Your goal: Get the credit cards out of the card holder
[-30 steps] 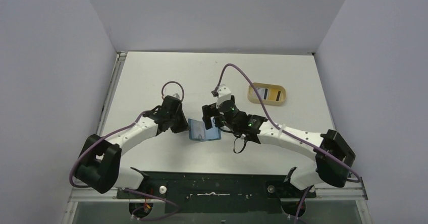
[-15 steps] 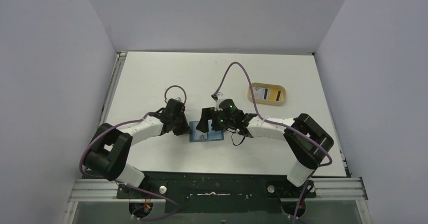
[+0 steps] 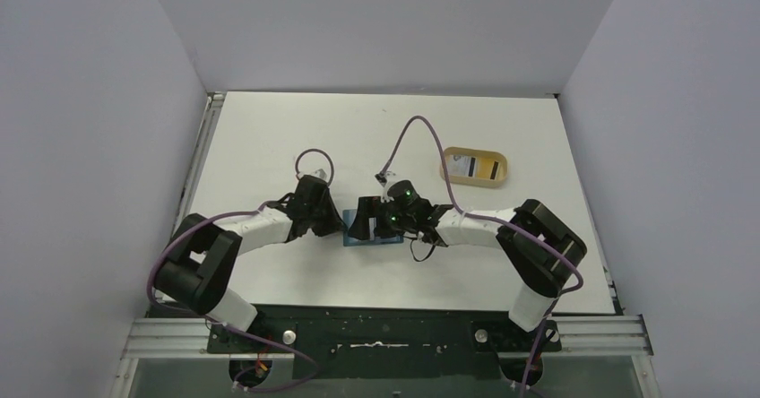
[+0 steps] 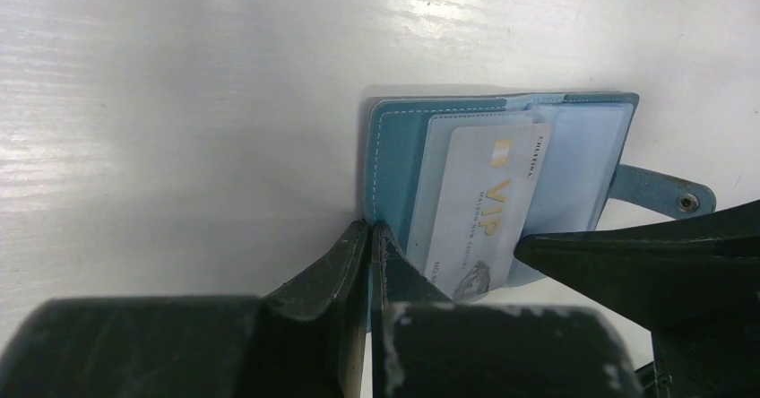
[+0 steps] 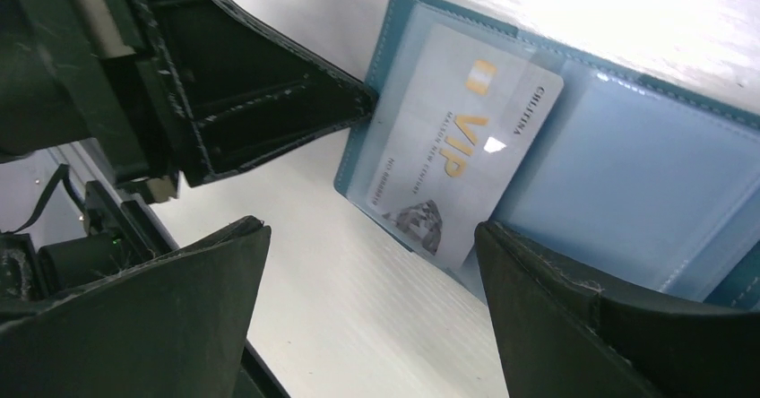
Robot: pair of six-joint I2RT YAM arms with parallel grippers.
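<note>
Showing the card-extraction step of the task: the teal card holder (image 4: 394, 138) lies open and flat on the white tabletop (image 3: 269, 138), its snap tab (image 4: 663, 196) pointing outward on the side away from the spine. A pale VIP card (image 5: 448, 138) sits skewed in the clear sleeve (image 5: 627, 174), wholly within the holder's outline. The left jaws are together at the holder's outer edge opposite the snap tab, apparently pinching the cover edge to anchor it. The right jaws stand wide apart astride the card's end: one finger meets the card's edge at the sleeve, while the other hangs off the holder, over bare tabletop. A striped card (image 3: 475, 168) already rests in the tan tray (image 3: 445, 160), well apart from the holder on its tab side, so the task is judged partly complete. The next move calls for the right jaws to close on the card's end and draw the card straight out along the sleeve mouth, the left jaws resisting the pull. Clearance is tight beside the card, where the left jaws sit just beside it. Open tabletop off the holder's rim offers room for withdrawal.
</note>
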